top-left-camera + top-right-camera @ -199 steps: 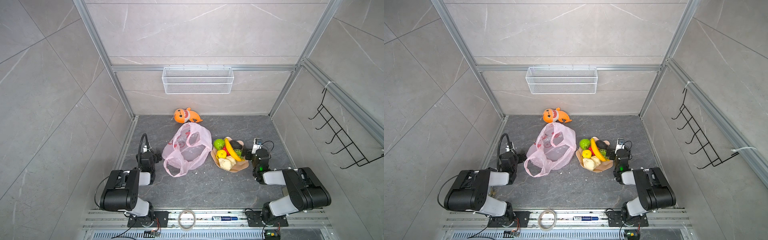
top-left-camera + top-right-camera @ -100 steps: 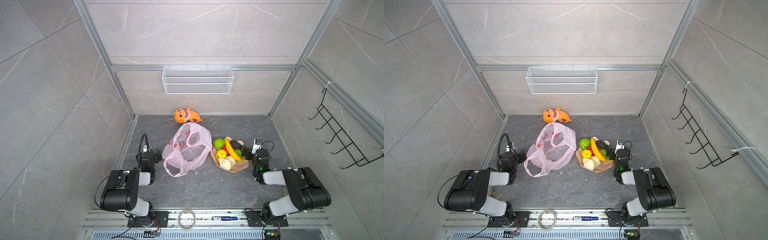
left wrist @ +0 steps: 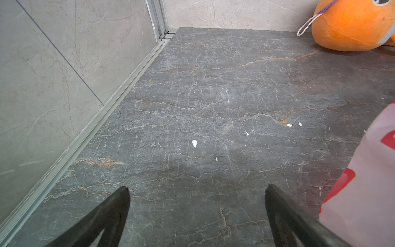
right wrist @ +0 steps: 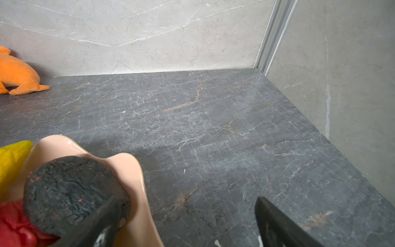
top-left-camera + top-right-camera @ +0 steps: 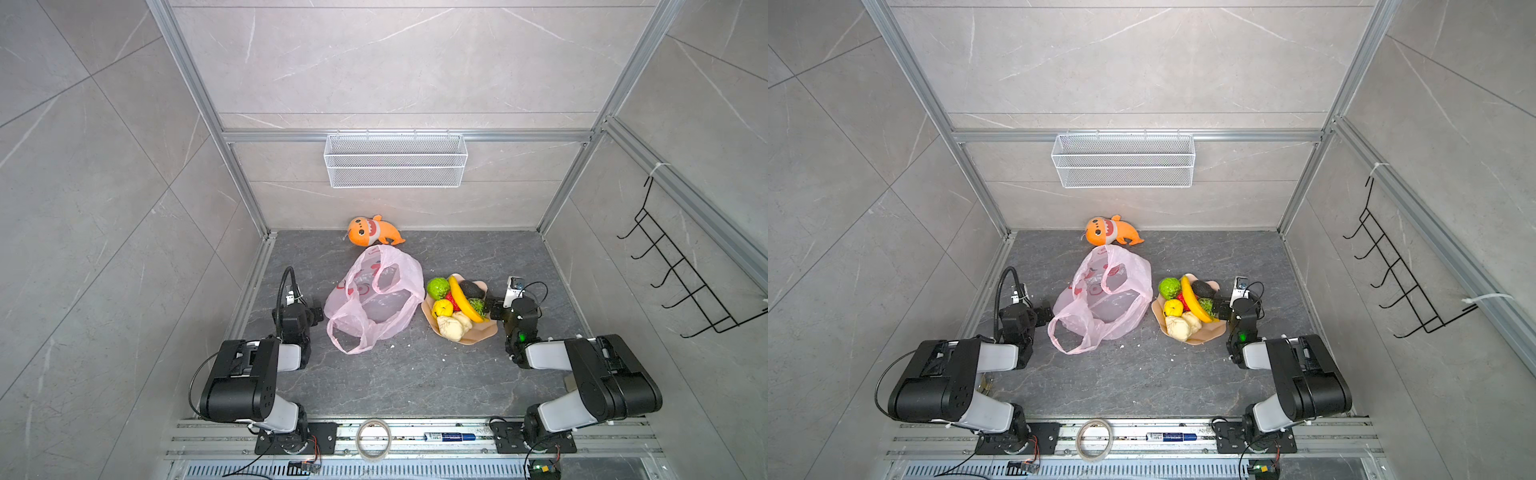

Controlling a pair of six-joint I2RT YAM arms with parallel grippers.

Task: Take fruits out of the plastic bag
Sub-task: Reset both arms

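The bag (image 5: 374, 299) stood puffed open on the floor (image 5: 395, 374). Its long axis ran from one loop handle at the front left to the other toward the back, just short of the shark (image 5: 374, 231) at the back wall. The mouth faced up, between the handles. The fruits (image 5: 455, 305) were heaped on the plate (image 5: 484, 333) just right of the bag. The banana (image 5: 465, 301) lay across the heap, one tip at the far rim and the other toward the right gripper (image 4: 187, 200). That gripper's jaws stood spread at the plate's right edge, holding nothing. One finger (image 4: 102, 220) was right by the avocado (image 4: 70, 192); whether they touched could not be told. The left gripper (image 3: 196, 188), also spread and empty, sat low just left of the bag, whose side lay beside one finger (image 3: 284, 213). The bag was thin, crinkled, translucent pink with red print.
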